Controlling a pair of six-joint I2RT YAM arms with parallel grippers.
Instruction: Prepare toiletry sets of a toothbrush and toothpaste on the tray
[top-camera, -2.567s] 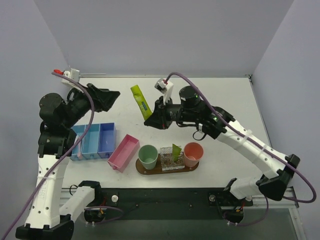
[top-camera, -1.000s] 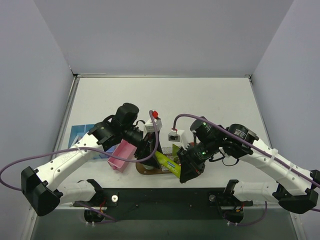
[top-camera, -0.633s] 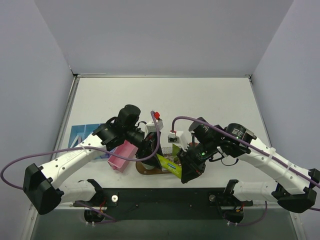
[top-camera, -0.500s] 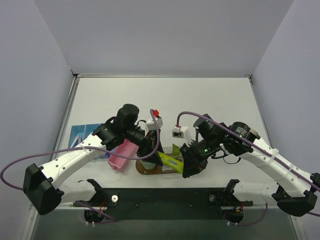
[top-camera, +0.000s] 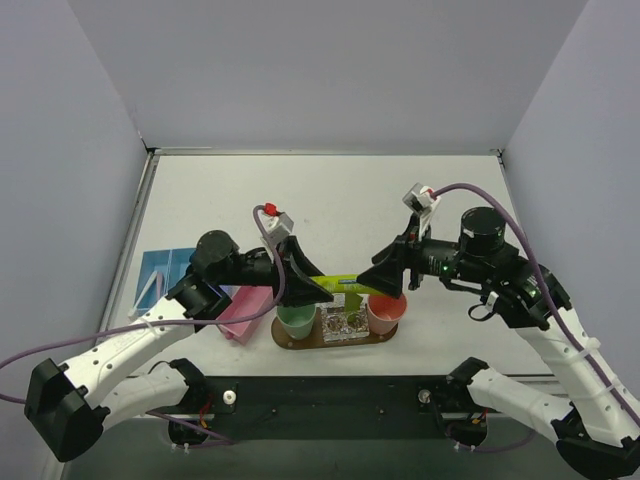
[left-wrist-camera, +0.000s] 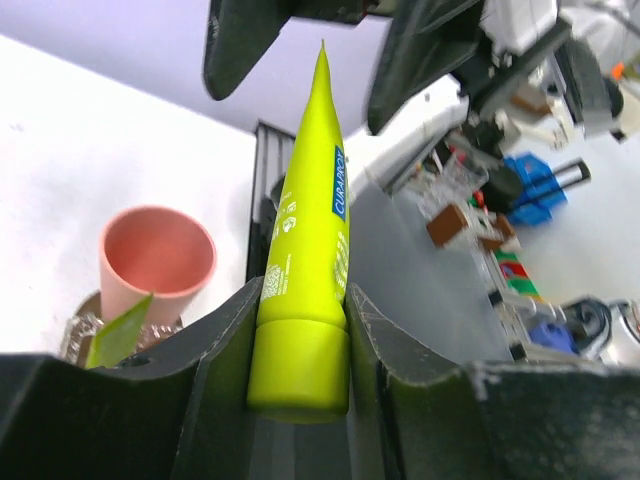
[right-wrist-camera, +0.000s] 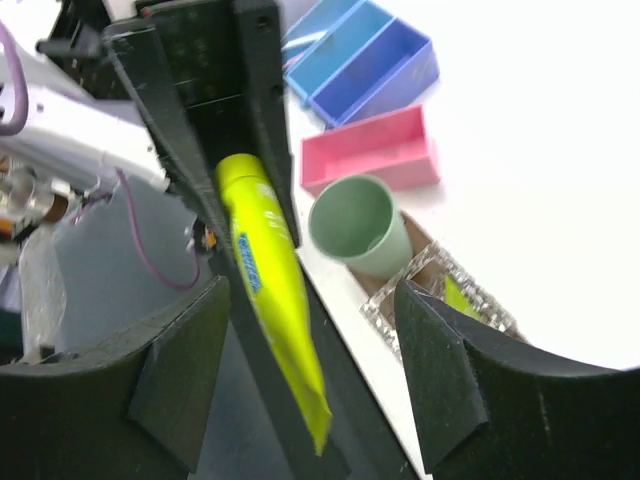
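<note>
Yellow-green toothpaste clamped in left pincer; right pincer apart. Left wrist shows pink cup; right wrist, green cup.

The white bench stretches away beyond the left pincer and the right pincer, evenly lit, with only soft shadows. Plain pale lilac-grey walls close it in: a back wall far behind both pincers, a side wall out on the left pincer's side, and another side wall on the right pincer's side. A black strip runs along the bench's near edge. In the left wrist view, a blurred, cluttered room with blue boxes shows past the right pincer.
</note>
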